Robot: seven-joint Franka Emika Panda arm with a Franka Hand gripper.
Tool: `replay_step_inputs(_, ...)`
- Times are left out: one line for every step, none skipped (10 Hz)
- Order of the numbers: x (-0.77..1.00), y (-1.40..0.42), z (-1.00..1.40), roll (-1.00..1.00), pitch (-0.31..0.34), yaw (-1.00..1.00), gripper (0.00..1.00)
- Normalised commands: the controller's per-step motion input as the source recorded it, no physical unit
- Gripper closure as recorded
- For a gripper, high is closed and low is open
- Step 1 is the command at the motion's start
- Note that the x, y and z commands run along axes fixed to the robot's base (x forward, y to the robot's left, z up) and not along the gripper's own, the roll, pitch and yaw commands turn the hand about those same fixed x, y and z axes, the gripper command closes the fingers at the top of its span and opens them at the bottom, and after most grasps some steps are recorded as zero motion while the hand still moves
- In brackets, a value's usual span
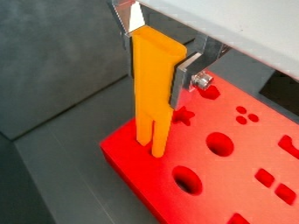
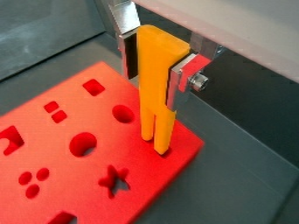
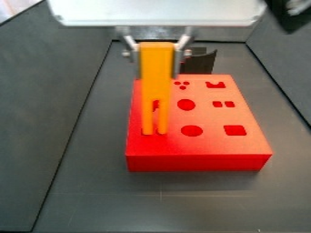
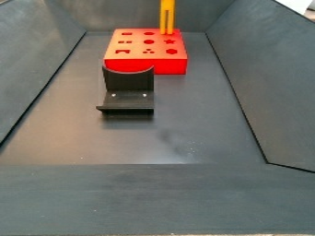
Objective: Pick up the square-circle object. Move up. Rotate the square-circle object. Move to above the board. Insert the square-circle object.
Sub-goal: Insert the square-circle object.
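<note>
fixture (image 4: 125,92) is standing nearest in a side view; beyond it, the gripper (image 1: 162,68) is holding the square-circle object (image 1: 155,87) upright in closed jaws, prongs reaching the board (image 1: 233,179) near one corner. slight misalignment risks jamming the prongs on the hole edges.

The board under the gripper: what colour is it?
Bright red, with darker shaped holes. The board shows best in a side view, under the gripper holding the orange bar.
</note>
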Motion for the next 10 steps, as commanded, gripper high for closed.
replay_step_inputs(-0.3, 0.0, 0.0, 0.0, -0.06, -0.05, 1.0)
replay_step_inputs(-0.2, 0.0, -0.02, 0.0, -0.079, 0.0, 1.0)
replay_step_inputs(-0.07, 0.0, -0.06, 0.0, -0.071, 0.0, 1.0)
replay_step_inputs(0.0, 0.0, -0.17, 0.02, -0.069, 0.0, 1.0)
replay_step_inputs(0.09, -0.03, -0.37, 0.08, -0.109, 0.0, 1.0)
replay_step_inputs(0.23, 0.0, -0.47, 0.05, -0.13, -0.04, 1.0)
replay_step_inputs(0.17, 0.0, -0.48, 0.04, -0.154, -0.06, 1.0)
replay_step_inputs(0.11, -0.05, -0.39, 0.02, -0.163, -0.08, 1.0)
replay_step_inputs(0.07, -0.02, -0.37, 0.01, -0.181, -0.07, 1.0)
replay_step_inputs(0.04, 0.0, -0.35, 0.01, -0.17, -0.03, 1.0)
